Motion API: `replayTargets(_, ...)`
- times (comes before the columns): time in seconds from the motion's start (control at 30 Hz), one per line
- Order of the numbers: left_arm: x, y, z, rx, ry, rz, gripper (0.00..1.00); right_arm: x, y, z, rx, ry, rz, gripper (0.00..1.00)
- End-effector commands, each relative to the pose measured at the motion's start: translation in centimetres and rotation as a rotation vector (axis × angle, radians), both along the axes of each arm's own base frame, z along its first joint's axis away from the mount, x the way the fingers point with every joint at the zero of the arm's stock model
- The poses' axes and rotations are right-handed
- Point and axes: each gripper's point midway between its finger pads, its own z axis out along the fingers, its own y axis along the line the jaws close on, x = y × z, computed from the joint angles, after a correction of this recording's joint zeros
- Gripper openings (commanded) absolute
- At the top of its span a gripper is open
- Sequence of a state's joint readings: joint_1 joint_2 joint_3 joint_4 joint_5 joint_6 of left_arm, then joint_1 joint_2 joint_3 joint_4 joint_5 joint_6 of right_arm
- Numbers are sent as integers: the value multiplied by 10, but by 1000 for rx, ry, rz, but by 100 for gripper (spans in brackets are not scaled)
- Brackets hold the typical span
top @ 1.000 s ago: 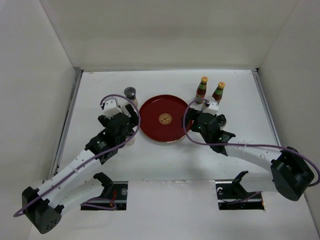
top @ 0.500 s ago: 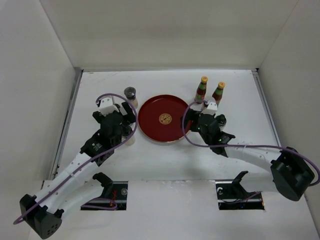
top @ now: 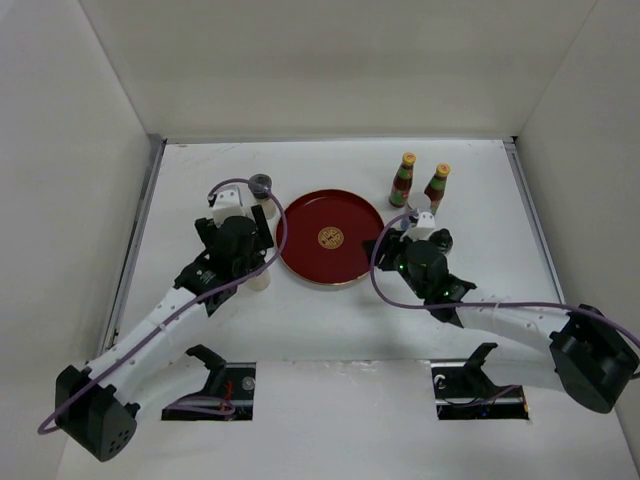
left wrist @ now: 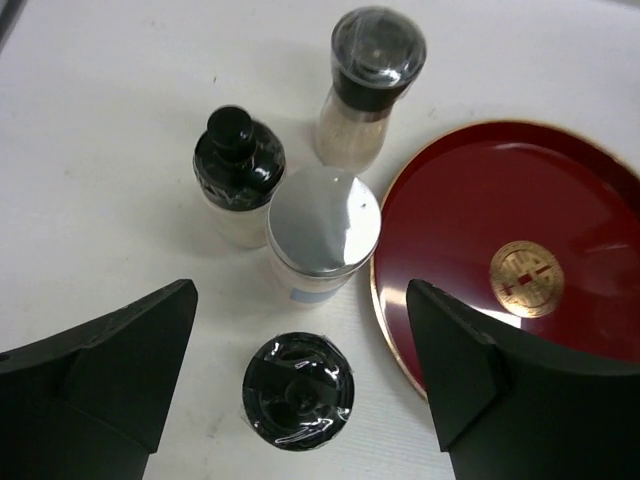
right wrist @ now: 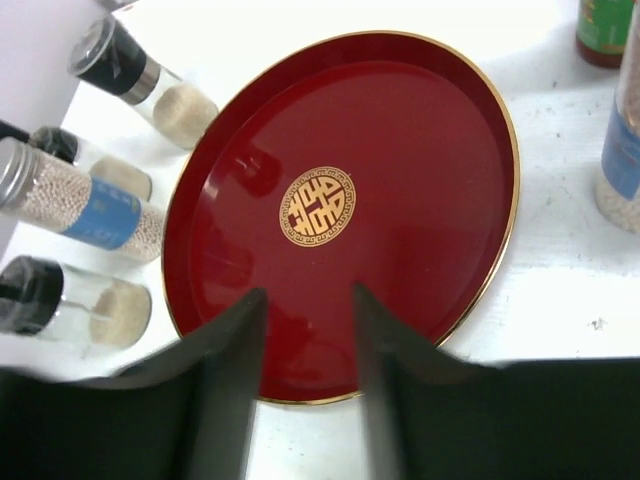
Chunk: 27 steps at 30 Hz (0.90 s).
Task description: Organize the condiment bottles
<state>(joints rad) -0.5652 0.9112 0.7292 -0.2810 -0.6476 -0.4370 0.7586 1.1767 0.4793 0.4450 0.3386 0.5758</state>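
Right under the right gripper (right wrist: 307, 295): the round red tray (right wrist: 420, 180), gold emblem dead centre. Hovers above it with fingers parted, gripping nothing. Over at the left gripper (left wrist: 300, 290): spread wide, clamped on nothing. Beyond the right gripper's tips, off the tray's far side: left sauce bottle (top: 403, 180) and right sauce bottle (top: 437, 185), upright, yellow-capped, side by side. Between the left gripper's fingers, untouched: a black-lidded jar (left wrist: 298, 390). Just ahead of those tips: silver-lidded jar (left wrist: 322, 222), with black-capped jar (left wrist: 238, 160) close beside it. Further ahead: clear-topped grinder (left wrist: 378, 45), near the tray's rim.
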Motion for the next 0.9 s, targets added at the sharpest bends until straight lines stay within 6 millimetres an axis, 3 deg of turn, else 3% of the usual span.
replayTargets(0.0,10,-2,1,11,33,-4,88,3,12,28,90,-77,49,58)
replayTargets(0.03,15,-3,-3,17,45,0,88,4,12,27,85,-79,48,67)
replayTargets(0.1,24,-1,-7,24,59,17,89,5,11,23,87,-65,46,75)
replayTargets(0.43,61,-15,-17,12,54,0,84,3,19,23,93,-57,88,77)
replayTargets(0.53,68,-15,-19,13,51,3,76,3,18,24,95,-63,87,77)
replayTargets(0.67,73,-15,-20,23,57,15,56,1,20,23,101,-52,97,76)
replayTargets(0.73,72,-13,-11,17,30,29,48,1,18,26,109,-64,88,76)
replayTargets(0.87,74,-16,41,4,-93,37,42,5,17,18,111,-41,82,75)
